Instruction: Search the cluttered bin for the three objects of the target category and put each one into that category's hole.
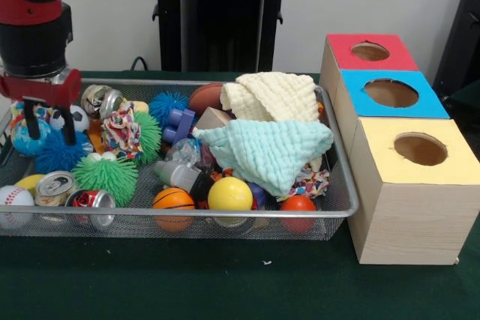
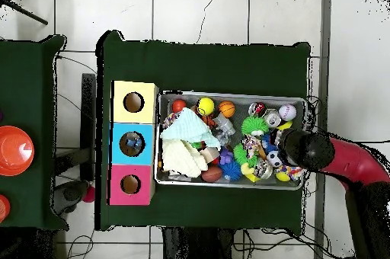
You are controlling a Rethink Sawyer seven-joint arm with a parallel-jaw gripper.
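Red-and-black gripper [image 1: 49,127] hanging over the wire mesh bin [image 1: 341,211], jaws spread.
Overhead is showing something inside the blue-topped wooden box [image 2: 132,144]; front is not.

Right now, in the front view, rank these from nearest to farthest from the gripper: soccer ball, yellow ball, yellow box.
From the gripper:
1. Soccer ball, just beside the fingers at the bin's left end.
2. Yellow ball, mid-bin at the front rim.
3. Yellow box, outside the bin on the right.

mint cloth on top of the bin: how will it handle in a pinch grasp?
The mint cloth lies crumpled and draped over other items, so it is likely floppy and will sag. It looks thin and light. Its edge overlaps the patterned fabric and the cream cloth, so lifting may drag or uncover neighbours.
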